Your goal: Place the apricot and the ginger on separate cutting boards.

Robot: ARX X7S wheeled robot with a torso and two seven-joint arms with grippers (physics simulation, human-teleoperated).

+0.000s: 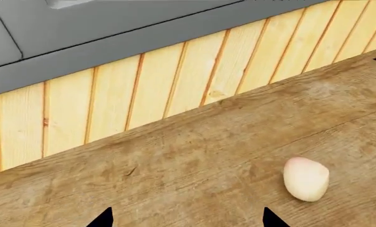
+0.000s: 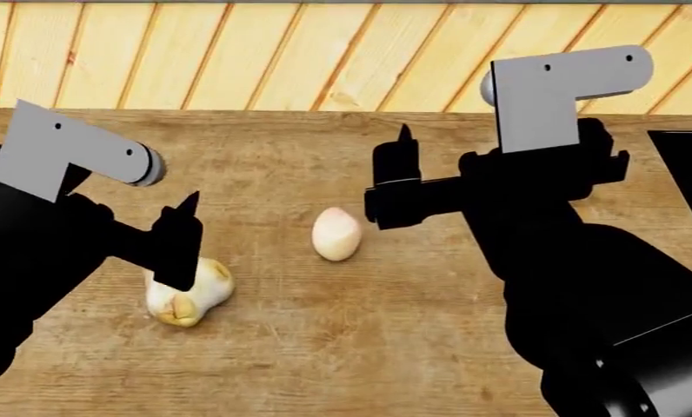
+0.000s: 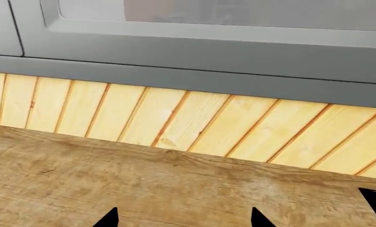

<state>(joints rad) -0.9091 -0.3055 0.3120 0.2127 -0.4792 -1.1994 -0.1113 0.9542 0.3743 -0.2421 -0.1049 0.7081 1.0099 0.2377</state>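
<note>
While both grippers hang with jaws spread and empty, the apricot (image 2: pixel 336 234) lies on bare table (image 2: pixel 439 347) between them. The left gripper (image 2: pixel 182 236) partly hides the ginger (image 2: pixel 189 294); no boards show.

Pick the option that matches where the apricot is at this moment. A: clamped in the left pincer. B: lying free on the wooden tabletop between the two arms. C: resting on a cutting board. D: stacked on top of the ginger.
B: in the head view the apricot lies bare on the wooden tabletop, apart from the ginger, with neither the left pincer nor the right pincer touching it.
</note>
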